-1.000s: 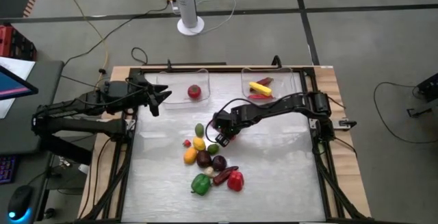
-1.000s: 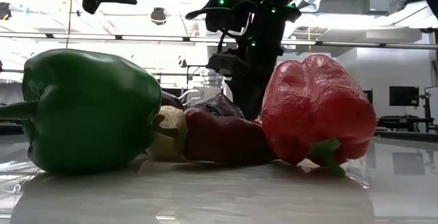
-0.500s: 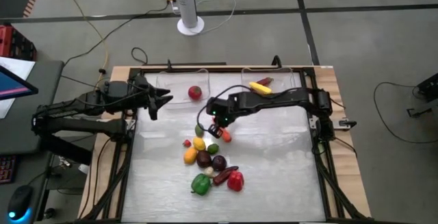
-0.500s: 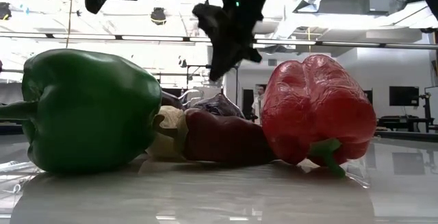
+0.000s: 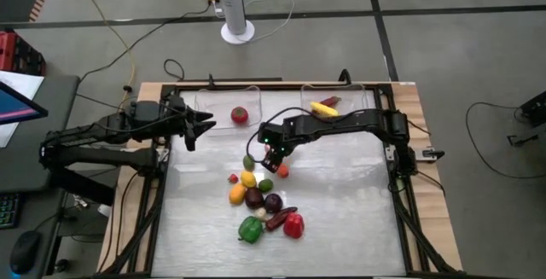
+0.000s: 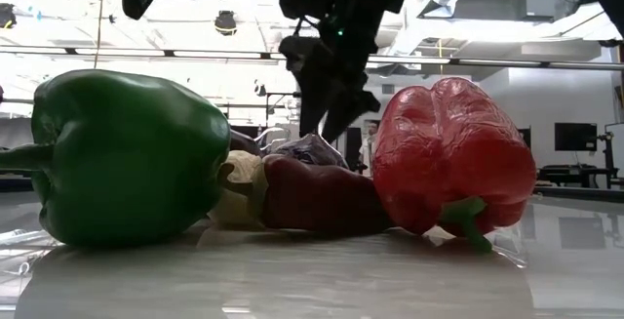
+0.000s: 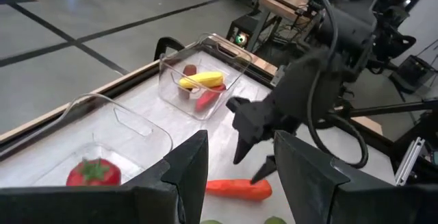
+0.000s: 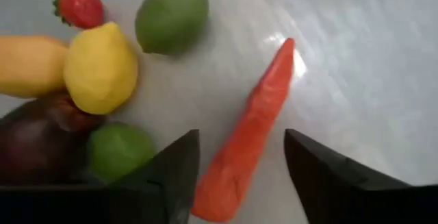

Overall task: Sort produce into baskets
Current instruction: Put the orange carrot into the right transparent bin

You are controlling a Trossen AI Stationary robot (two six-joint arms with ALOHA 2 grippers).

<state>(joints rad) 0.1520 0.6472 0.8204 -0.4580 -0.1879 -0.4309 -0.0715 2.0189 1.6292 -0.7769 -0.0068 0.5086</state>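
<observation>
**Carrot back on the table, right fingers parted above it**

Half a second ago the right gripper (image 5: 275,154) was over the pile's upper edge with its fingers narrow; now they stand apart and the orange carrot (image 8: 250,138) lies free on the table (image 5: 341,219), touching neither finger. A second ago that arm reached lower, nearer the pile. The left arm has moved only slightly over the same span.

The right arm stretches from the table's right rail across toward the produce pile (image 5: 260,198), its gripper pointing down just above the pile's upper right corner. In its wrist view the two dark fingers frame the carrot's thick end with a clear gap only on the right. The left wrist view confirms it: the right gripper hangs with spread fingers above the carrot, which lies flat on the white surface.

Beside the carrot, toward the pile, lie a lime (image 8: 171,17), a lemon (image 8: 100,66), a strawberry (image 8: 80,7) and a second green fruit (image 8: 118,150); a dark purple piece (image 8: 37,138) touches the lemon. On the pile's near side sit the green pepper (image 6: 127,158) and red pepper (image 6: 453,158).

The left gripper (image 5: 203,125) waits above the pile's upper left, at the edge of the left basket (image 5: 207,101), fingers partly apart and holding nothing. That basket holds a tomato (image 5: 240,115); the right basket (image 5: 368,100) holds a banana (image 5: 324,108) and a red piece.
</observation>
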